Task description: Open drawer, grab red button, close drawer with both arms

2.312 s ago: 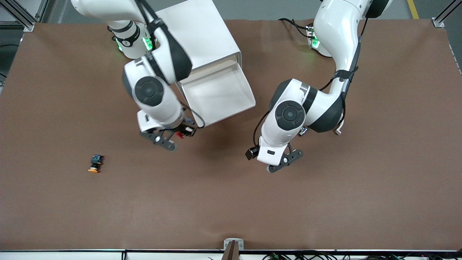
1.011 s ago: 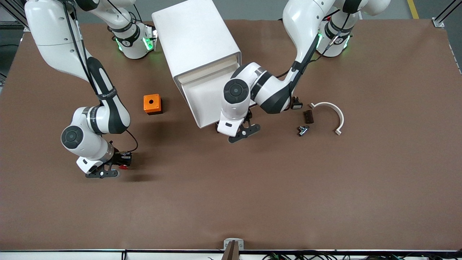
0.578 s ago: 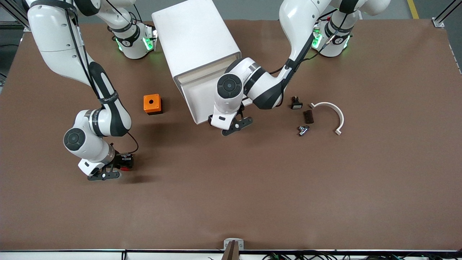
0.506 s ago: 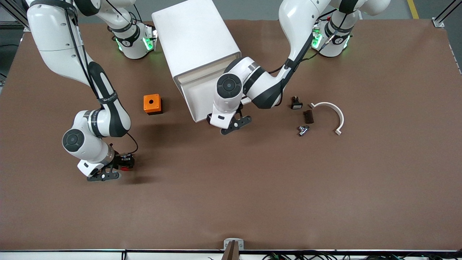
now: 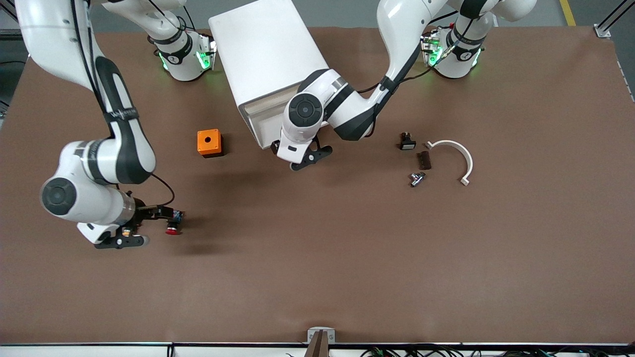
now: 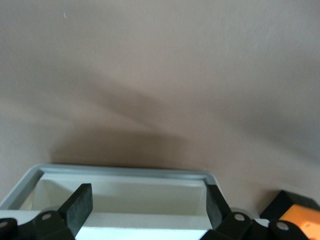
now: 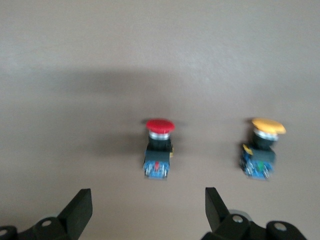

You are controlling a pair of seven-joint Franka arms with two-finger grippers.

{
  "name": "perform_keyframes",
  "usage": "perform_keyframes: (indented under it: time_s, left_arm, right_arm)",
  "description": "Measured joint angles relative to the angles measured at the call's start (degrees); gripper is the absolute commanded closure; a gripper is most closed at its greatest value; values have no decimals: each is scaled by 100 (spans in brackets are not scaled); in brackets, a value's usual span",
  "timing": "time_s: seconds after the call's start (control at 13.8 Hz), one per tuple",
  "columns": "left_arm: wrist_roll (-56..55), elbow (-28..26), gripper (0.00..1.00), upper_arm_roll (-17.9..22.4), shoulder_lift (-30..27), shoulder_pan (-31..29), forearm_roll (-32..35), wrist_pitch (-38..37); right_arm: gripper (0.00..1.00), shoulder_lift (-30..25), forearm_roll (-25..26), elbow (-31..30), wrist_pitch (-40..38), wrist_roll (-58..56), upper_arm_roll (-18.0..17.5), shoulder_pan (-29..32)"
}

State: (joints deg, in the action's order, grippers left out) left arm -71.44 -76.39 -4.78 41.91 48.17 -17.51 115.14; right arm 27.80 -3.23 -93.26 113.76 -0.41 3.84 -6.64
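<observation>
Red-capped, the button point(image 7: 159, 148) lies free on the counter point(image 5: 347, 258) toward the right arm's edge, just ahead of the right pincer point(image 7: 145, 212), whose jaws stand apart. The orange-yellow button point(image 7: 261, 149) lies beside it, so a drifting pincer could knock either. At the drawer point(image 6: 120, 187), the left pincer point(image 6: 147, 206), jaws apart too, may jam it with a skewed push.

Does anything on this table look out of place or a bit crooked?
The white cabinet sits askew to the table's edges, its drawer not quite shut. The red button and the orange-yellow button both lie on their sides on the bare table. Nothing looks spilled or broken.
</observation>
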Motion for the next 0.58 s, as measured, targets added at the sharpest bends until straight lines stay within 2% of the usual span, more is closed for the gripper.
perform_keyframes:
  time_s: [0.22, 0.58]
  left_arm:
    - [-147, -66, 0, -132, 1, 3, -254, 0]
    - [-166, -205, 0, -210, 4, 3, -914, 0]
  right_arm:
    - [0, -503, 7, 310, -998, 167, 11, 4]
    - [0, -1328, 202, 386, -1892, 199, 189, 132]
